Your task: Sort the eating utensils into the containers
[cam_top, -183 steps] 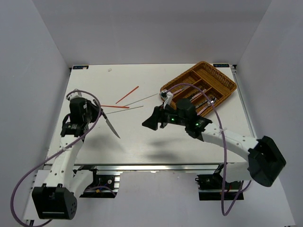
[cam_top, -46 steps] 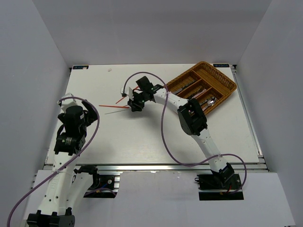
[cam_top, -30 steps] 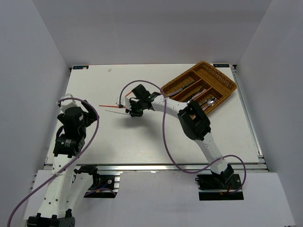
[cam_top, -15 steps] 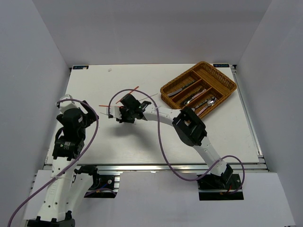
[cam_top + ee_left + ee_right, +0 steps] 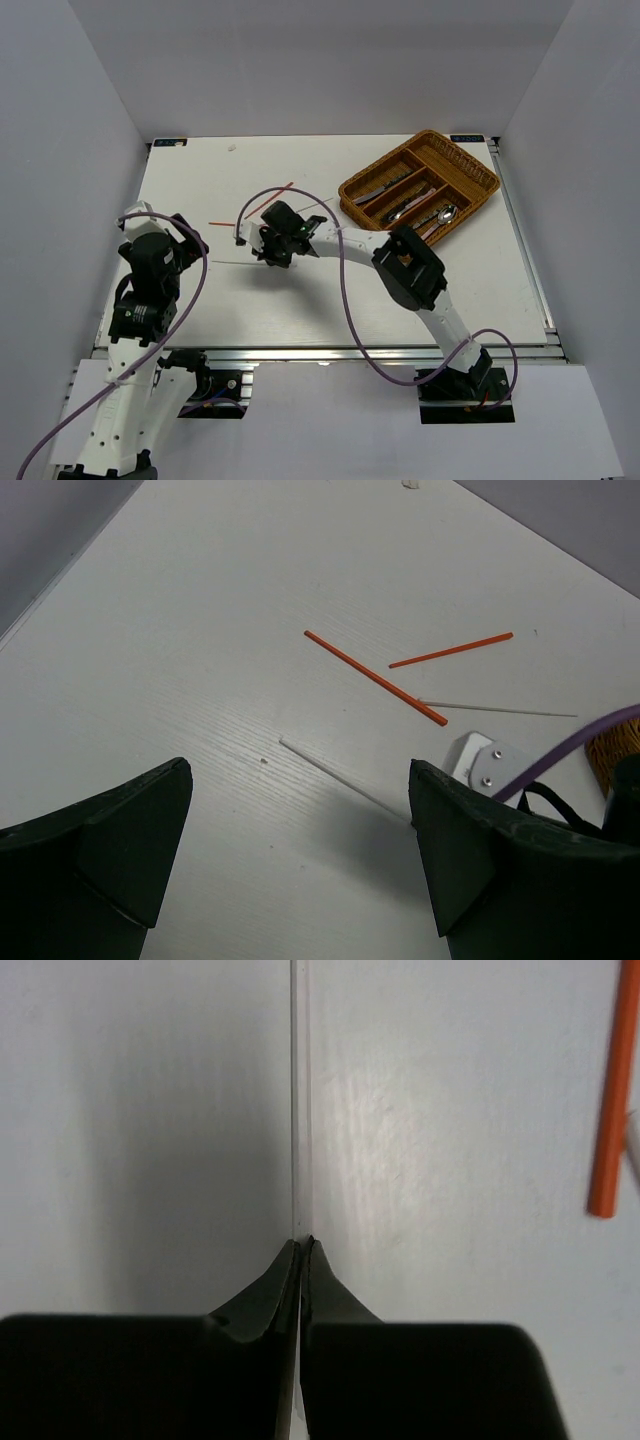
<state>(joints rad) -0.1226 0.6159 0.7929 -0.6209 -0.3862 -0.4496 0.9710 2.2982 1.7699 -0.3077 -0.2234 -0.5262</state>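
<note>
My right gripper [image 5: 300, 1245] is shut on one end of a pale chopstick [image 5: 299, 1090], which runs straight out from the fingertips over the white table. In the top view that right gripper [image 5: 266, 252] is left of the table's middle, and the pale chopstick [image 5: 235, 262] points left from it. Two red-orange chopsticks [image 5: 375, 677] [image 5: 450, 650] and a second pale chopstick [image 5: 497, 710] lie loose beyond it. The wicker tray [image 5: 470, 165] at the back right holds several metal utensils [image 5: 425, 215]. My left gripper [image 5: 300, 860] hangs open over bare table at the left.
The right arm [image 5: 410, 265] stretches from the near edge across the table's middle, with its purple cable [image 5: 345, 300] looping beside it. The left arm [image 5: 150, 275] stands by the left edge. Grey walls enclose the table on three sides.
The right gripper's jaws have closed onto the pale chopstick. The gripper has come down to the table and moved left, and the chopstick has shifted a little toward the near side. The left gripper has opened.
</note>
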